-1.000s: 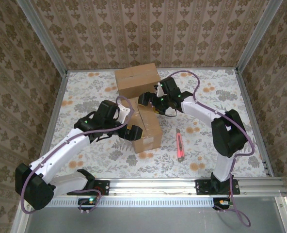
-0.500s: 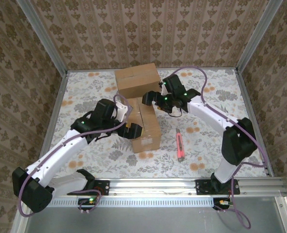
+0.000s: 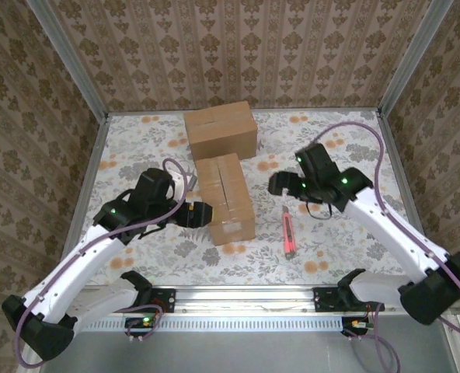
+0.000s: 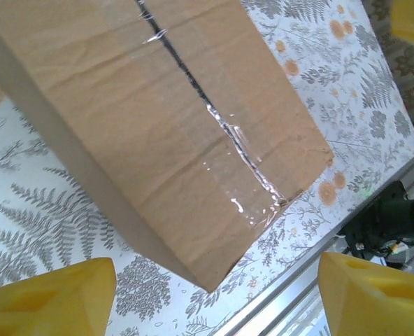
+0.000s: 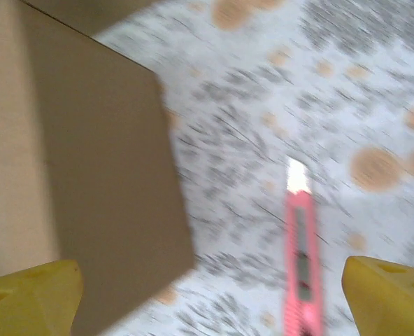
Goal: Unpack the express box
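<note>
The express box (image 3: 226,198) is a brown carton lying lengthwise mid-table, its top seam closed with clear tape. In the left wrist view the box (image 4: 172,119) sits ahead of my fingers, its near corner pointing at me. My left gripper (image 3: 199,215) is by the box's left side, open, with nothing between the yellow fingertips (image 4: 50,297). My right gripper (image 3: 280,185) hangs to the right of the box, open and empty. Its blurred view has the box (image 5: 81,161) at left and a pink utility knife (image 5: 301,266) at right.
A second brown carton (image 3: 221,128) stands at the back, just behind the express box. The pink utility knife (image 3: 289,231) lies on the flowered tablecloth right of the box. The metal rail (image 3: 292,295) runs along the near edge, and patterned walls close in the table.
My right gripper has drawn back from the box's far end to the right, over the cloth near the knife. My left gripper has moved slightly left and up, off the box.
</note>
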You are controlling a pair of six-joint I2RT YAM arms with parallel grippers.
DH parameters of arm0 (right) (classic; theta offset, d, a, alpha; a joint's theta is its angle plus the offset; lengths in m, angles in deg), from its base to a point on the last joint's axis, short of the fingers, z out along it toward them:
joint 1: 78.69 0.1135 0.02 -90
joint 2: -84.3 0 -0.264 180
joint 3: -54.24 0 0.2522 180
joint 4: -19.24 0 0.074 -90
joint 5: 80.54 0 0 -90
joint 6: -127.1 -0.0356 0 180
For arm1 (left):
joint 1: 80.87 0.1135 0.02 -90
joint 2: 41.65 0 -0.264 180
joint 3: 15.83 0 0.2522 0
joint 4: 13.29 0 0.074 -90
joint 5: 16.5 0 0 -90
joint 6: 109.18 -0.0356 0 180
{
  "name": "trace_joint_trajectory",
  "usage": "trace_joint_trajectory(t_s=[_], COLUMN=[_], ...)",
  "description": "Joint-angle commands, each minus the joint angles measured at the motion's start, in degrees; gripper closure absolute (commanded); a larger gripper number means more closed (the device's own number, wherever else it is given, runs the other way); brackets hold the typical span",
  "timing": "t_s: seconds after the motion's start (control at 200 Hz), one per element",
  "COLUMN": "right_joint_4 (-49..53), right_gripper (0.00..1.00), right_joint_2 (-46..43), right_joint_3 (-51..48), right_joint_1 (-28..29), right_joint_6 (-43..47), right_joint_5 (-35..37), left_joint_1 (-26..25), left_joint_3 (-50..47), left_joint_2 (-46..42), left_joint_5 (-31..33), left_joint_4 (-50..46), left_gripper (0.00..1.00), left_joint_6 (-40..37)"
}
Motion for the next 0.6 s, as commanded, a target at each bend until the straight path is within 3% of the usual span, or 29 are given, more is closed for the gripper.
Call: trace_joint_trajectory(t_s=[0.0,0.255,0.595], right_joint_4=[7.1,2.2,-3.6], right_gripper=[0.07,0.16,0.22], right_joint_2=[-2.8,-3.8,5.4], right_joint_3=[-7.7,-19.8,-21.7], right_joint_1=[1.4,6.0,11.3], right_joint_6=[-2.0,-8.8,-11.5], right_joint_5=[6.8,7.7,7.4], left_joint_1=[0.1,0.5,1.5], left_joint_3=[-3.9,-5.4,-4.2], left_joint_2=[-1.3,-4.3,-5.2], left_joint_5=[3.3,6.8,8.1], left_joint_4=[-1.2,4.1,4.6], left_gripper=[0.26,0.23,0.19], left_joint_6=[4.3,5.8,5.1])
